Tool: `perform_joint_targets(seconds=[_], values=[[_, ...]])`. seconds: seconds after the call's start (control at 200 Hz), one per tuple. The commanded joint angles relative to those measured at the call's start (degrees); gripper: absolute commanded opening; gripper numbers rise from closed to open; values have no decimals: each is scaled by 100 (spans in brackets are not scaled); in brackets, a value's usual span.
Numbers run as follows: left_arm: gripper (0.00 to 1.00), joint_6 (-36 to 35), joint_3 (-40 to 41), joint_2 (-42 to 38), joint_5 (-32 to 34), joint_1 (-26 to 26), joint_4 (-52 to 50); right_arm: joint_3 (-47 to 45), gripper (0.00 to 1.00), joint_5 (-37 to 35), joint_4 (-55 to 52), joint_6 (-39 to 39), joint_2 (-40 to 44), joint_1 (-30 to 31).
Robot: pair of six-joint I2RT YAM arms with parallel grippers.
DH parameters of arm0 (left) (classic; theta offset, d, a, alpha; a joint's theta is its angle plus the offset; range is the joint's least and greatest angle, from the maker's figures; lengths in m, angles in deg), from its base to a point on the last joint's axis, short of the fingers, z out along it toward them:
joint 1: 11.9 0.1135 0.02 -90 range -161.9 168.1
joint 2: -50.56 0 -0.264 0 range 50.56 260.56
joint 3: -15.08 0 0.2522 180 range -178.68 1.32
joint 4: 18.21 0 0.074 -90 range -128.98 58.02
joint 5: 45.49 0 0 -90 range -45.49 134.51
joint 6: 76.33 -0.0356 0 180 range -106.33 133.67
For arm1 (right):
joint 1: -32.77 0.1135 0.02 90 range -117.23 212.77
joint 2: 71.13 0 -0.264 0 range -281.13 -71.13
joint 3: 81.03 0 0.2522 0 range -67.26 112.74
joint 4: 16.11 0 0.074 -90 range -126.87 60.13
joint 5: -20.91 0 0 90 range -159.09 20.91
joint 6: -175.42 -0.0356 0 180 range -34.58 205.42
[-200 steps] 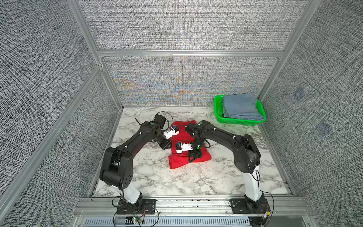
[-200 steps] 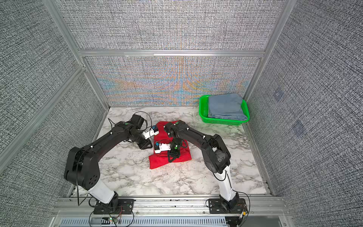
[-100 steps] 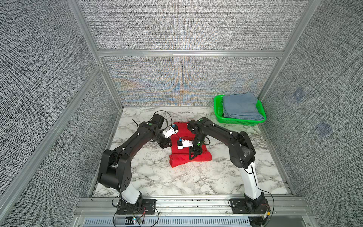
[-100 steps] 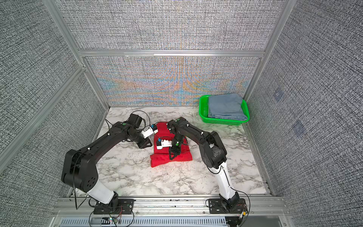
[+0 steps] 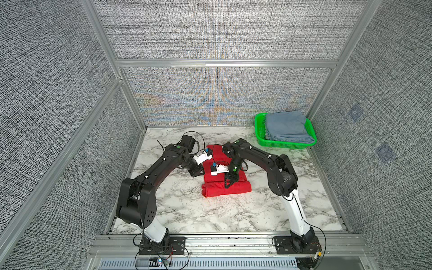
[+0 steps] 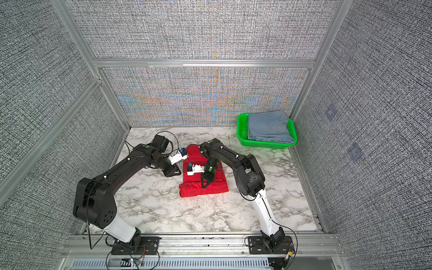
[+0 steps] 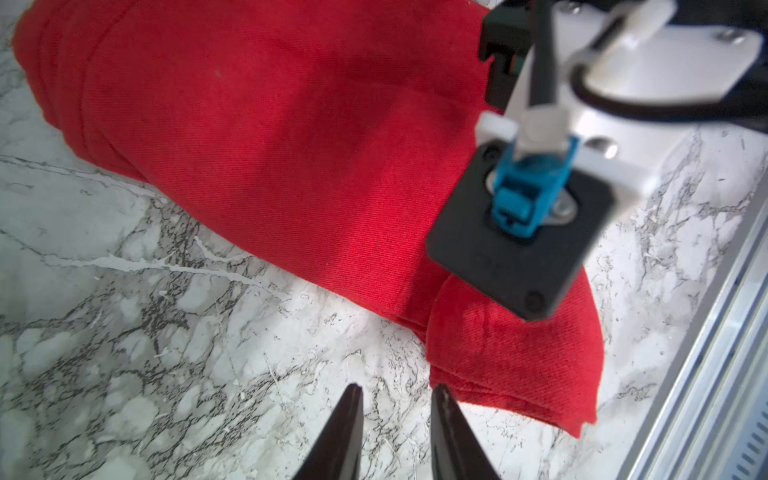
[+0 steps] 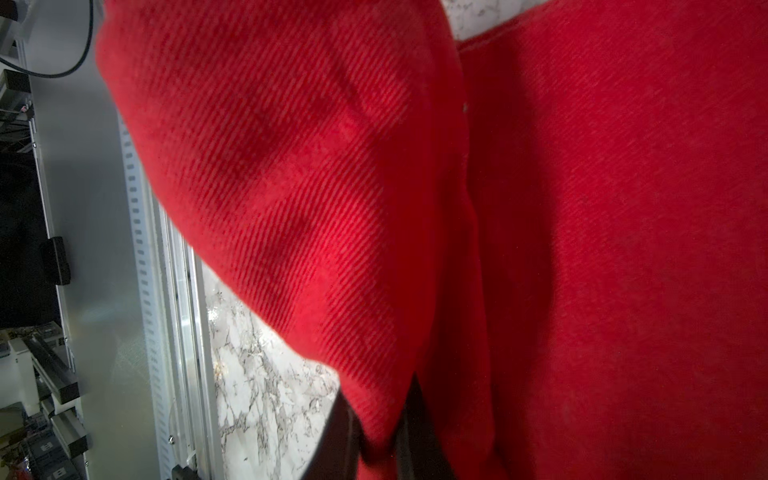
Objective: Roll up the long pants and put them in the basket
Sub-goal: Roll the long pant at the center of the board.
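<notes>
Red long pants (image 8: 602, 249) filling frame, fold pinched in right gripper (image 8: 374, 428), marble table (image 8: 257, 374) beside

Bright red pants (image 5: 224, 189), white counter (image 5: 187, 210) veined in grey marble pattern, green basket (image 5: 260, 131), faded blue-grey cloth (image 5: 285, 126), black arms (image 5: 159, 168) with white bases, grey woven walls (image 5: 210, 35)

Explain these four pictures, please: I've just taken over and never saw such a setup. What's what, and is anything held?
Two black robot arms, each ending in a two-fingered hand. The two wide pictures look down from overhead; the two close-ups come from cameras on the wrists. On the marble table lie red pants, rolled at the near end. A green basket at the back holds folded blue cloth. The right hand pinches a fold of the pants; the left hand is open and empty, over bare table beside them.
</notes>
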Motion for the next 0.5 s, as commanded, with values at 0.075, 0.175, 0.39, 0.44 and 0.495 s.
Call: perform_joint_targets(seconds=[0.075, 0.175, 0.39, 0.44, 0.495], values=[[32, -189, -20, -51, -236, 9, -158, 206, 0, -145, -52, -24, -245, -126], [31, -317, 22, -73, -363, -1, -209, 407, 0, -67, -52, -50, -399, -174], [26, -590, 130, -199, -404, -75, -257, 738, 0, -38, -52, -105, -720, -271], [24, -666, 100, -235, -387, -142, -296, 831, 0, -31, -52, -128, -794, -288], [21, -739, 33, -248, -324, -230, -343, 916, 0, -23, -52, -139, -870, -299]])
